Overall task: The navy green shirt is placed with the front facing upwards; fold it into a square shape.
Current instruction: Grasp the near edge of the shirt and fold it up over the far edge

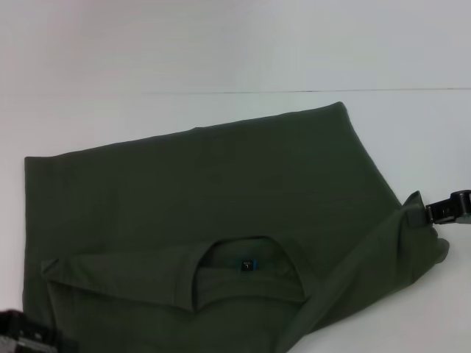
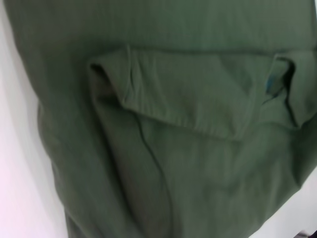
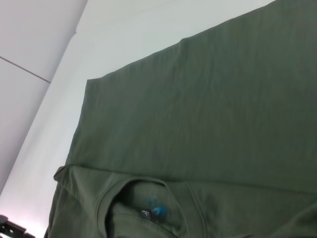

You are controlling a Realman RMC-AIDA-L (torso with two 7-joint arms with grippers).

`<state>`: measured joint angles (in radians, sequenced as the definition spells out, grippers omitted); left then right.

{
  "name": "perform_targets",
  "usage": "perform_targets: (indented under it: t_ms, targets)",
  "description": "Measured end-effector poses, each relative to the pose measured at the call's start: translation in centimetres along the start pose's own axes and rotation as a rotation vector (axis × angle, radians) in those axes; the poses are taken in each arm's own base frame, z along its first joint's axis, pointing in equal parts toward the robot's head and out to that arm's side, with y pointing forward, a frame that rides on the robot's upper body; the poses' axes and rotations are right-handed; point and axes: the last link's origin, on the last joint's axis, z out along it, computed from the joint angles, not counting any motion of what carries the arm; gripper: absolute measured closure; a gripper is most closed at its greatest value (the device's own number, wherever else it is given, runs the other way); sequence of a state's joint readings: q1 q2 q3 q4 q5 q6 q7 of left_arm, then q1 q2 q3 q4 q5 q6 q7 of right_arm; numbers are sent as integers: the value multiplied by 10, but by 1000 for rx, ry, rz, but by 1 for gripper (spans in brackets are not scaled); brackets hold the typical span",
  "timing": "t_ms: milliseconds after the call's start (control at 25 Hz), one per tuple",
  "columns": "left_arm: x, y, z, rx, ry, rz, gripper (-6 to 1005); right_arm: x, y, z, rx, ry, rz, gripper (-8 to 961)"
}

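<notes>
The navy green shirt [image 1: 221, 191] lies spread over the white table [image 1: 110, 110], its plain side showing and no lettering in view. Its round collar [image 1: 250, 272], with a small dark neck label [image 1: 245, 265], sits near the front, and one sleeve is folded inward beside it. My right gripper [image 1: 422, 213] is at the shirt's right edge, shut on a corner of cloth that rises to a point there. Only a part of my left gripper [image 1: 22, 334] shows, at the front left corner by the shirt's edge. The collar [image 3: 143, 203] and the sleeve flap [image 2: 188, 94] show closer in the wrist views.
White tabletop [image 3: 59, 124] surrounds the shirt at the back, left and right. A thin seam line [image 1: 294, 91] runs across the table behind the shirt. The left gripper [image 3: 10, 230] shows in a corner of the right wrist view.
</notes>
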<state>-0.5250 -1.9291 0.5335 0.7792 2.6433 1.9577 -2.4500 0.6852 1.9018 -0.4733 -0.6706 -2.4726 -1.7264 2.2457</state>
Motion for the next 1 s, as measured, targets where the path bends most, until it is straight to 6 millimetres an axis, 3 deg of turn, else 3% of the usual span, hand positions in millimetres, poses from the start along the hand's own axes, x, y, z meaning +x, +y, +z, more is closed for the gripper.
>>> perform_targets:
  t_ms: [240,1000]
  targets:
    - [-3,-2,15,34,-40,7,312,1,-1,0,3,-3,3,914]
    - [-1,-4,31,88,-73,27,315,0,-2,0,10,-3,0,913]
